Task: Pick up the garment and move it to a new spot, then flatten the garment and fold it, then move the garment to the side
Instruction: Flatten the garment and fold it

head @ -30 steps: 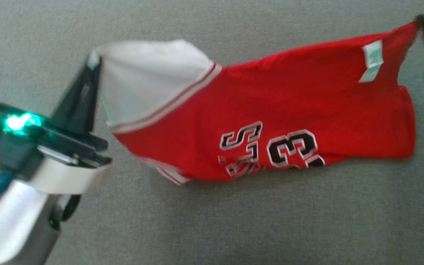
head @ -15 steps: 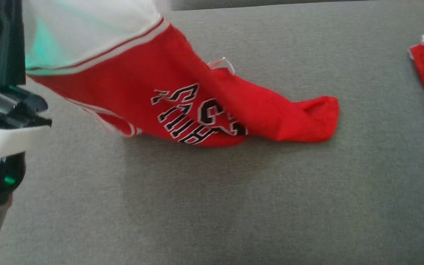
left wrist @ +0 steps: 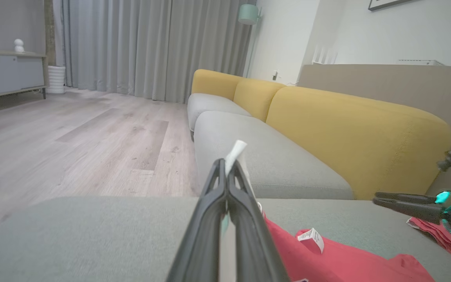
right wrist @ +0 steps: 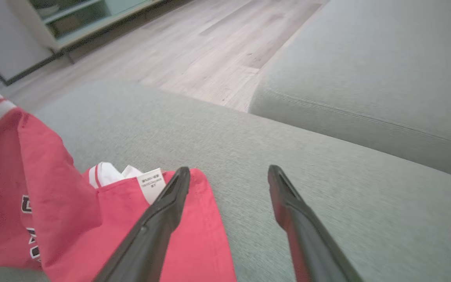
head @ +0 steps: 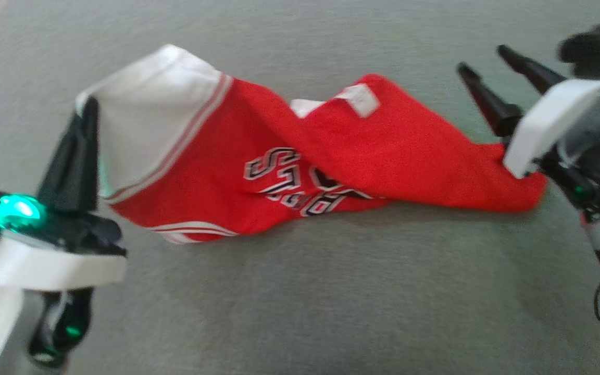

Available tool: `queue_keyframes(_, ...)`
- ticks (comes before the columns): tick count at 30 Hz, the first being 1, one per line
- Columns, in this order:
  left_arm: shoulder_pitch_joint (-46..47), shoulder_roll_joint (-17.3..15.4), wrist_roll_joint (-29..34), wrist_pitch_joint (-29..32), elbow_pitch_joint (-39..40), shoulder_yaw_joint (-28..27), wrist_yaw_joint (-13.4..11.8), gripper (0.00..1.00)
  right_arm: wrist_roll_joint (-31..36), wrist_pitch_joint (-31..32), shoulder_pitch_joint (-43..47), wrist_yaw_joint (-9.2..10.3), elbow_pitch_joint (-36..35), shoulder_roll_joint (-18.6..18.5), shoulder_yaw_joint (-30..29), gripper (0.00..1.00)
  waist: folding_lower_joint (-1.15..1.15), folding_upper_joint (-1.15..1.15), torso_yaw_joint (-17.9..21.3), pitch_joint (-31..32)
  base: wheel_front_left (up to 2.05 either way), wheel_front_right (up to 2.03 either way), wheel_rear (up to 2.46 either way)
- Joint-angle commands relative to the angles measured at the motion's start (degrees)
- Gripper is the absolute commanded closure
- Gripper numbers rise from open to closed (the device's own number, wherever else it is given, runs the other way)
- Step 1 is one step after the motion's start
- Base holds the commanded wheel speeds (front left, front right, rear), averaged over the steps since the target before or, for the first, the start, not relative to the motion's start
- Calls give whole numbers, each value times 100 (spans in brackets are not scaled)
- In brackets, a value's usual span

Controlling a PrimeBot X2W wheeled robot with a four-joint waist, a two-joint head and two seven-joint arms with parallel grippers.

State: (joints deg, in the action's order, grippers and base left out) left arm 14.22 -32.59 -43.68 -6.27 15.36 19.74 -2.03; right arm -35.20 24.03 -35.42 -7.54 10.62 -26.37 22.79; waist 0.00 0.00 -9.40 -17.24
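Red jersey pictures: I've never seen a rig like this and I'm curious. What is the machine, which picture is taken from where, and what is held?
It is a wheeled robot with two arms. One picture looks down from its head; the other two look forward from each wrist. A red jersey lies on a grey sofa seat. The left end effector is shut on the jersey's white end and holds it up. The right end effector is open, holding nothing, beside the jersey's red end.
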Motion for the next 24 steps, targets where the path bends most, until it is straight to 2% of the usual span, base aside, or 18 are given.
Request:
queue_keyframes(1, 80, -134, -40, -68, 210, -227, -12, 100, 79, -71, -193, 5, -44, -93, 179, 0, 0, 0, -414, -146, 0, 0, 0)
queue_keyframes(4, -49, 3, -87, -161, 214, -113, 20, 100, 209, -128, -570, 5, 489, -212, 800, 0, 0, 0, -737, -185, 0, 0, 0)
queue_keyframes(10, -168, 189, -120, -319, 161, 79, 128, 100, 286, -294, -1244, 5, 1397, -379, 1813, 0, 0, 0, -1122, -224, 0, 0, 0)
queue_keyframes(18, -164, 310, -79, -422, 139, 219, 189, 100, 438, -511, -2030, 5, 2493, -387, 2775, 0, 0, 0, -1292, -331, 0, 0, 0)
queue_keyframes(24, -134, 340, -44, -427, 129, 307, 217, 100, 280, -522, -2294, 5, 2907, -481, 3280, 0, 0, 0, -1323, -366, 0, 0, 0)
